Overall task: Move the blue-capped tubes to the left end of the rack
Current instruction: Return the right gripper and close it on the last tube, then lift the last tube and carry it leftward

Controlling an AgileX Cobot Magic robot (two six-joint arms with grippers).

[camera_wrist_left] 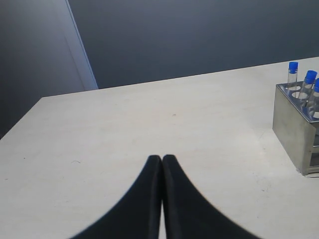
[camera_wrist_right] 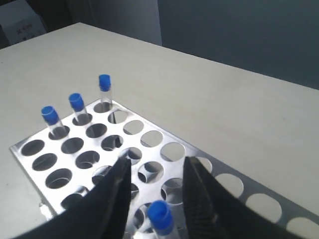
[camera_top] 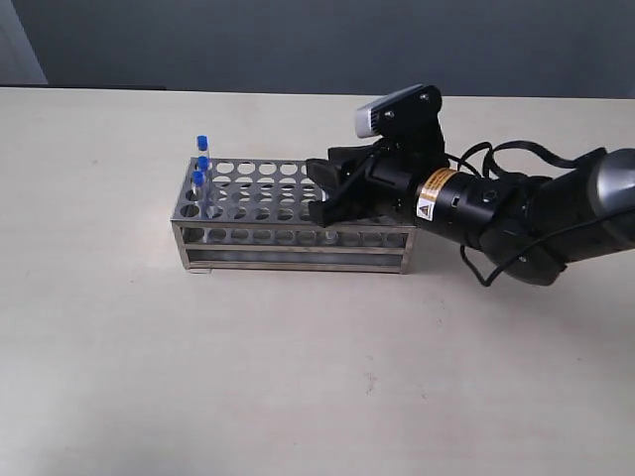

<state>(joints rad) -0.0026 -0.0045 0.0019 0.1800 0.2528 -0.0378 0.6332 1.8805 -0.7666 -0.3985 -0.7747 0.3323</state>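
Observation:
The steel rack (camera_top: 298,260) lies mid-table. Three blue-capped tubes (camera_top: 201,149) stand in holes at its left end, also seen as blue-capped tubes (camera_wrist_right: 76,102) in the right wrist view and blue-capped tubes (camera_wrist_left: 309,79) in the left wrist view. A fourth blue-capped tube (camera_wrist_right: 159,215) stands in a hole further right, between the spread fingers of my right gripper (camera_wrist_right: 157,162), which touch nothing. In the exterior view that right gripper (camera_top: 319,190) hovers over the rack's right half and hides this tube. My left gripper (camera_wrist_left: 162,158) is shut and empty over bare table, left of the rack (camera_wrist_left: 294,129).
Most holes of the rack (camera_wrist_right: 17,148) hold nothing. The right arm and its cable stretch over the table to the right of the rack. A dark wall stands behind the table's far edge.

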